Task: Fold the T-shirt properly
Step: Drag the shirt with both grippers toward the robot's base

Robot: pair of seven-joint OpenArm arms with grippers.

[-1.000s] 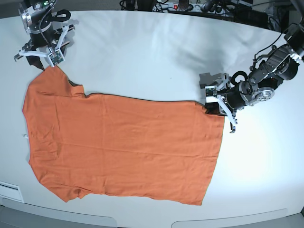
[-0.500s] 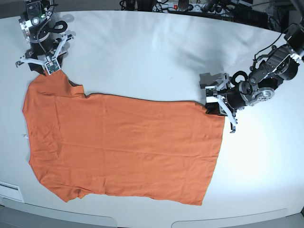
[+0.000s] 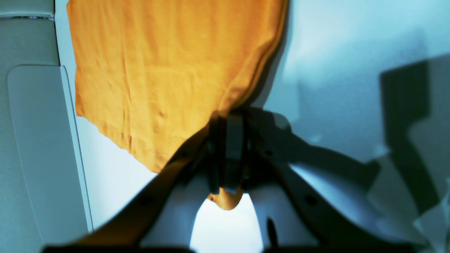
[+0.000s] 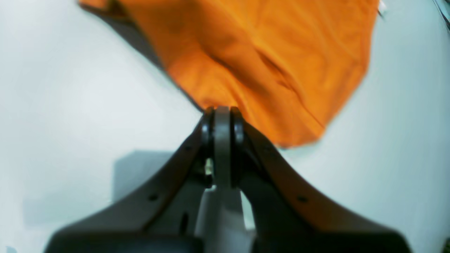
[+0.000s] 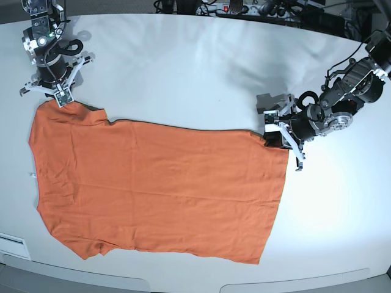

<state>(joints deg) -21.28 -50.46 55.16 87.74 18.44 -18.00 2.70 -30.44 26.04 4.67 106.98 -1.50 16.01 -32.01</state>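
The orange T-shirt [image 5: 159, 183] lies spread flat on the white table [image 5: 201, 67], its neckline to the left and its hem to the right. At the far left sleeve tip, my right gripper [image 5: 62, 101] is shut on the cloth. The right wrist view shows its closed jaws [image 4: 222, 111] pinching the T-shirt [image 4: 263, 52] edge, which rises slightly toward them. My left gripper [image 5: 273, 141] is shut on the far hem corner. In the left wrist view a bit of the T-shirt [image 3: 158, 70] pokes out behind the closed left gripper [image 3: 227, 119].
A tangle of cables [image 5: 244, 9] runs along the table's back edge. Grey panels [image 5: 91, 279] line the front edge, with a white label [image 5: 12, 245] at the front left. A small white tag [image 5: 30, 176] shows at the neckline.
My right gripper has come down to the sleeve tip, shifted a little left, and closed on it. The left arm and the shirt's body have stayed put.
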